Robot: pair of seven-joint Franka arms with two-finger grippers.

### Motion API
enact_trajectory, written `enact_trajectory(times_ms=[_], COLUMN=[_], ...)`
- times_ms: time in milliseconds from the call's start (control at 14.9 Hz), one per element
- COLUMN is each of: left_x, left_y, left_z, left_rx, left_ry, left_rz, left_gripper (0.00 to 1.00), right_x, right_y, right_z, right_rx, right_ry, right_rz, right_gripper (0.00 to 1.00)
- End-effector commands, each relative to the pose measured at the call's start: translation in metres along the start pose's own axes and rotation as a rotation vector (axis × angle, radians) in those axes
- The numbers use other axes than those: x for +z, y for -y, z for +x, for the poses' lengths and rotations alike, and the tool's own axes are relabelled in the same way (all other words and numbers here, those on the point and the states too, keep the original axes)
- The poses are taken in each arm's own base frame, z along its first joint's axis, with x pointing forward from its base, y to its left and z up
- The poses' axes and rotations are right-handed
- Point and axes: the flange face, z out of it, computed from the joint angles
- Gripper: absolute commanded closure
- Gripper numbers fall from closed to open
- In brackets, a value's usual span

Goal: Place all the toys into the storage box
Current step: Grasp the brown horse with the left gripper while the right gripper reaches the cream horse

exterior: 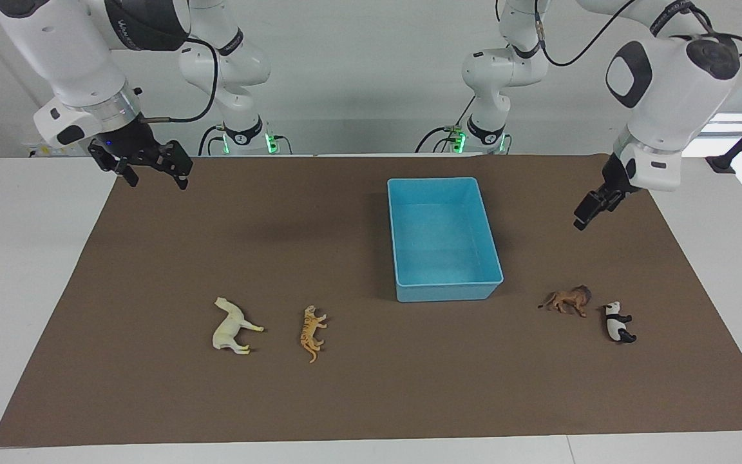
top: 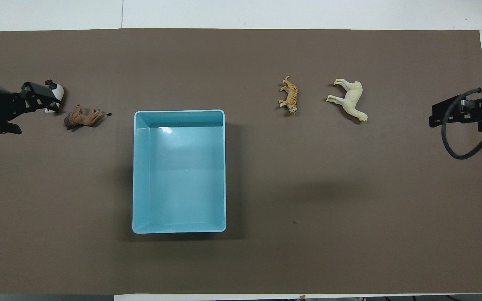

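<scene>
A brown mat (exterior: 371, 386) is spread flat over most of a white table (exterior: 23, 258), whose bare surface is left showing along the mat's edges. A small dark speck (top: 294, 222) is seen on the mat.

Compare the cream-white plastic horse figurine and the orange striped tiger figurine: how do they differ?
The cream-white plastic horse figurine is plain and pale; the orange striped tiger figurine bears dark stripes. The horse is bulkier than the slimmer tiger. The horse lies closer to the right arm's end of the table, the tiger closer to the light blue plastic storage box. Both lie on their sides, outside the box.
</scene>
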Motion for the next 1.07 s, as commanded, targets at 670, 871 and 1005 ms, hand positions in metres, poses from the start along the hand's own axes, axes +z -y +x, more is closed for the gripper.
enact_trajectory(times_ms=[670, 871, 1005], left_x=[0.184, 0.197, 0.212], left_y=[0.009, 0.015, 0.019], left_z=[0.055, 0.046, 0.040], left_rx=[-0.814, -0.837, -0.860], left_ry=[-0.051, -0.044, -0.060], left_rz=[-0.081, -0.074, -0.099], left_gripper=[0.00, 0.00, 0.00], right_x=[0.155, 0.185, 0.212], right_y=[0.034, 0.047, 0.054], right_z=[0.084, 0.114, 0.130], right_rx=[-0.010, -0.041, -0.056], right_ry=[-0.082, -0.083, -0.068], right_rz=[0.013, -0.008, -0.028], right_gripper=[0.00, 0.00, 0.00])
